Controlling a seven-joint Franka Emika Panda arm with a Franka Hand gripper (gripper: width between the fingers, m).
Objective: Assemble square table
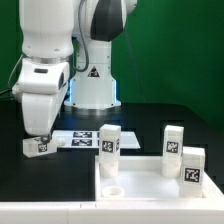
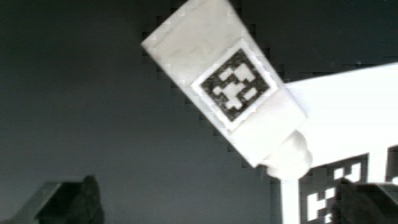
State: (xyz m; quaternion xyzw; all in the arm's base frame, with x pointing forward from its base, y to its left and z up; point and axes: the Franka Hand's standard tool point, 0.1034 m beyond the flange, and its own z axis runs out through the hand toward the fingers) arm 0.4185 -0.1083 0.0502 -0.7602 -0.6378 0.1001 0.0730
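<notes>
A black tabletop (image 1: 150, 120) is shown before a green backdrop (image 1: 170, 40), with the robot arm (image 1: 50, 60) standing at the exterior view's left. The marker board (image 1: 78, 138) is seen lying flat on the tabletop below the arm's base. The square table's slab (image 1: 150, 180) is placed at the front, toward the exterior view's right, rim upward, with a round socket (image 1: 112, 191) visible in its near corner. Three legs are set upright at the slab: one leg (image 1: 109, 144) at its far corner on the exterior view's left, a second leg (image 1: 174, 141) at its other far corner, and a third leg (image 1: 193, 166) at the exterior view's right. A fourth leg (image 1: 38, 146) is shown lying on its side on the tabletop, long axis roughly level, directly beneath the gripper (image 1: 40, 133). The gripper is released, its jaws spread wide above this leg. In the wrist view, the lying leg (image 2: 228, 80) is seen running diagonally, tag uppermost.
</notes>
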